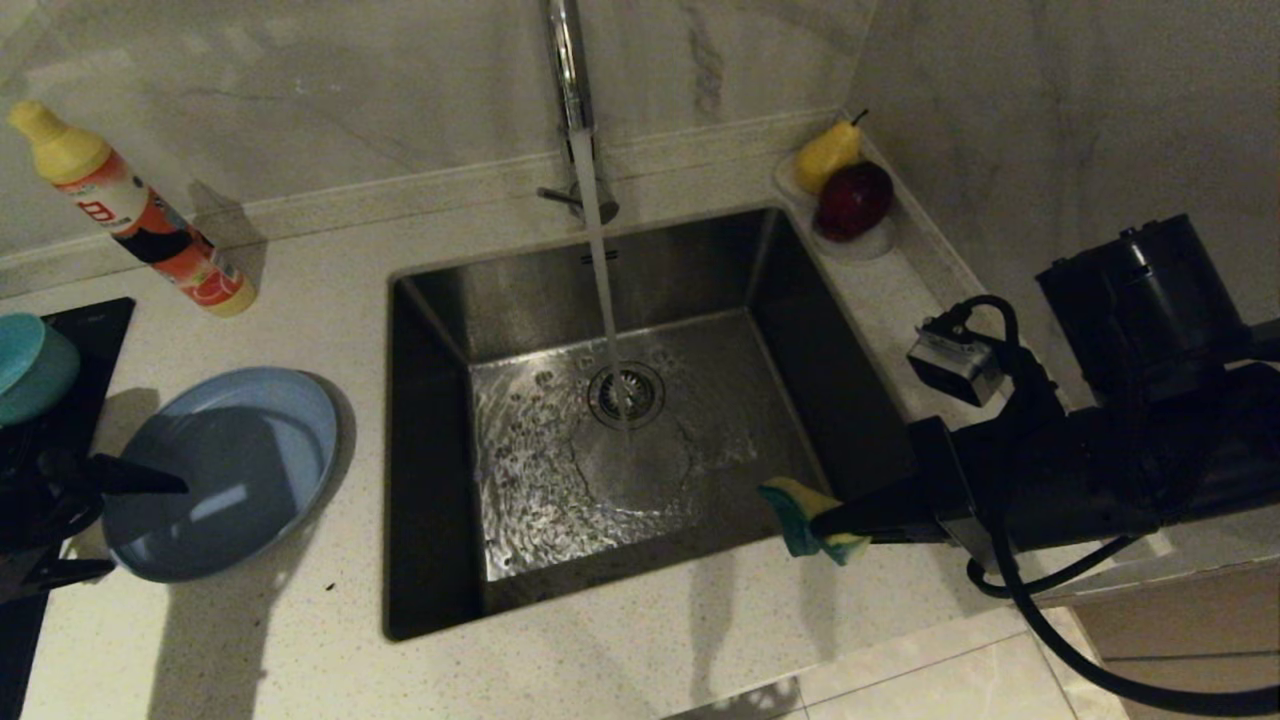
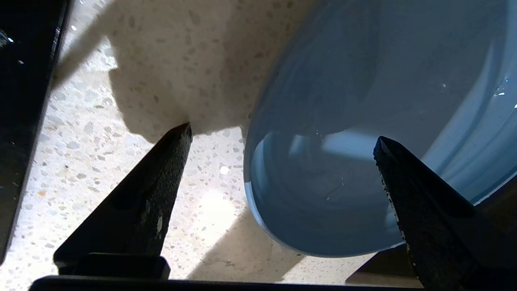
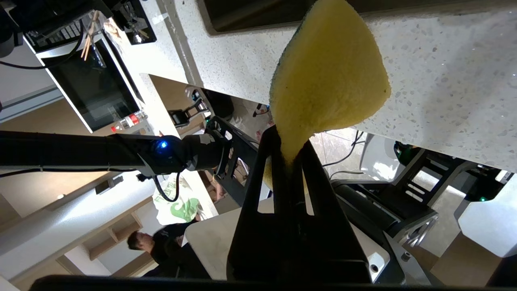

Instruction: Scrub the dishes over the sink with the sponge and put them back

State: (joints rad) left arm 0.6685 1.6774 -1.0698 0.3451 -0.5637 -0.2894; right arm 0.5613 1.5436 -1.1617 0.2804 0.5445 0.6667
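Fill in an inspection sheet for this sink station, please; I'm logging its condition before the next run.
Surface: speckled pale countertop, shadowed at left.
Job's things: blue plate flat on the counter left of the sink; tap running onto the drain; teal bowl at the left edge; sponge held over the sink's front right corner.
Clutter: detergent bottle standing by the back wall; pear and red fruit on a small dish.
Grippers: left gripper open, straddling the plate's rim; right gripper shut on the sponge.
Cables: black cable looping under the right arm.
Surroundings: marble wall; a person seen in the right wrist view.
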